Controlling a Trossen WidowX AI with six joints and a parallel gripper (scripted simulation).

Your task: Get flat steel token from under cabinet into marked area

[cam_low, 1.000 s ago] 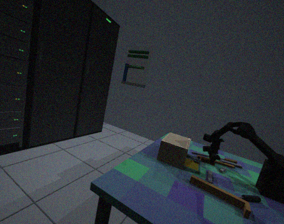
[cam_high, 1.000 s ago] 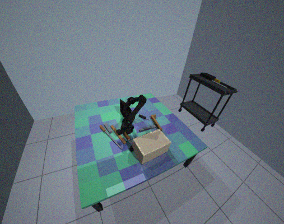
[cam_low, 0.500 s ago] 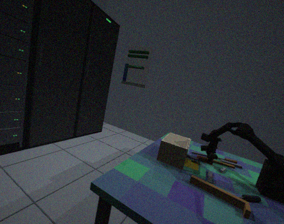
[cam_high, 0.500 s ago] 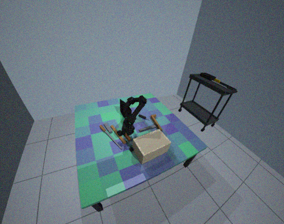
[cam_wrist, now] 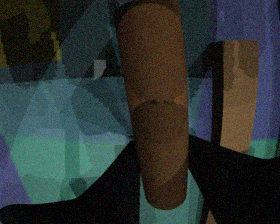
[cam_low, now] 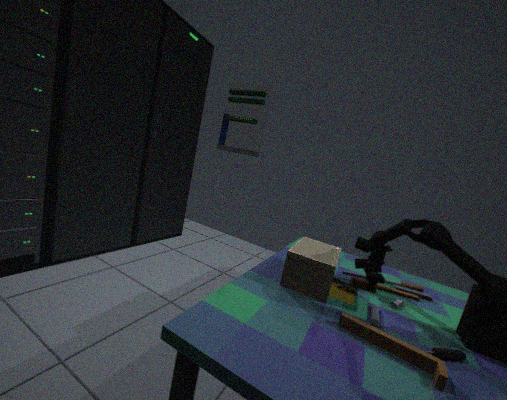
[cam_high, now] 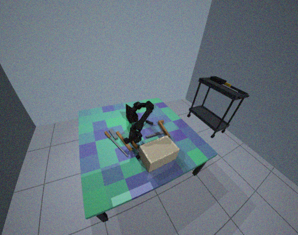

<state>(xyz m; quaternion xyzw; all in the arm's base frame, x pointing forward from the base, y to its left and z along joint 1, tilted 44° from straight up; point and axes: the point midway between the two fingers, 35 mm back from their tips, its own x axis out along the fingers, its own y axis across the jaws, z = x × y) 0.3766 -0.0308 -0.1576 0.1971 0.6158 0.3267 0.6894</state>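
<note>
The cabinet is a beige box (cam_high: 161,151) (cam_low: 309,270); its vent slots cannot be made out. A yellow patch (cam_low: 343,295) (cam_wrist: 23,30) shows beside its front, partly in shadow; whether this is the marked area is unclear. The steel token cannot be made out in any view. My gripper (cam_high: 134,142) (cam_low: 372,286) (cam_wrist: 157,141) is shut on a round brown wooden handle (cam_wrist: 158,60) (cam_low: 361,284), low over the table in front of the cabinet. A small pale piece (cam_wrist: 99,68) shows left of the handle; the tool's far end is hidden.
A wooden bar (cam_high: 123,141) (cam_wrist: 241,95) lies beside the held handle. A long metal rod (cam_high: 119,145) and a grey strip (cam_high: 113,134) lie farther left. An L-shaped wooden piece (cam_high: 164,128) (cam_low: 392,341), a grey bar (cam_high: 154,135) and a black-handled tool (cam_high: 150,123) (cam_low: 448,354) lie on the other side.
</note>
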